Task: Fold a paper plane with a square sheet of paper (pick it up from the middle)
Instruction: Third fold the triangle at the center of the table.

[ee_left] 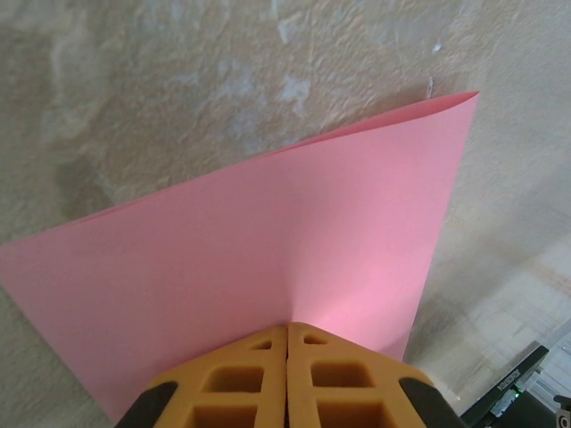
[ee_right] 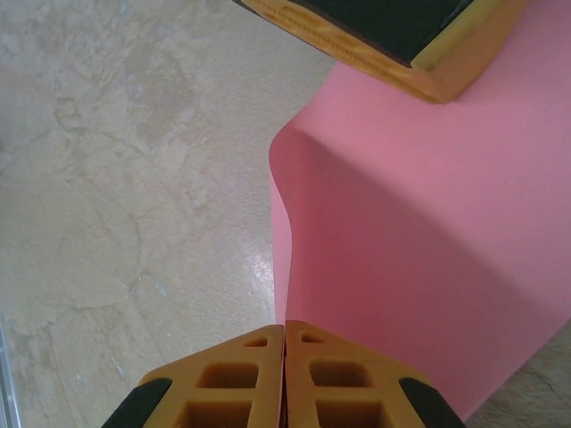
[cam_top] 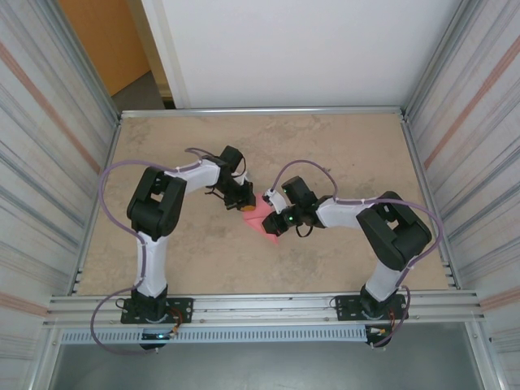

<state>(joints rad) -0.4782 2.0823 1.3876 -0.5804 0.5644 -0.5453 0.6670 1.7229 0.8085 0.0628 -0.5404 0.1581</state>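
Observation:
The pink-red sheet of paper (cam_top: 262,219) hangs between both grippers over the middle of the table. In the left wrist view the paper (ee_left: 268,241) is doubled over, with two edges showing at its far side. My left gripper (ee_left: 287,328) is shut on its near part, orange fingers pressed together. In the right wrist view the paper (ee_right: 419,250) bulges in a soft curve, and my right gripper (ee_right: 285,326) is shut on its left edge. A finger of the left gripper (ee_right: 384,31) presses the paper from the top. From above, the left gripper (cam_top: 246,205) and right gripper (cam_top: 275,223) nearly touch. The paper plane is not finished yet.
The beige mottled table (cam_top: 341,146) lies under the paper. Ribbed metal walls (cam_top: 49,162) stand on both sides and a metal rail (cam_top: 260,307) runs along the near edge. Part of the right arm (ee_left: 513,392) shows low in the left wrist view.

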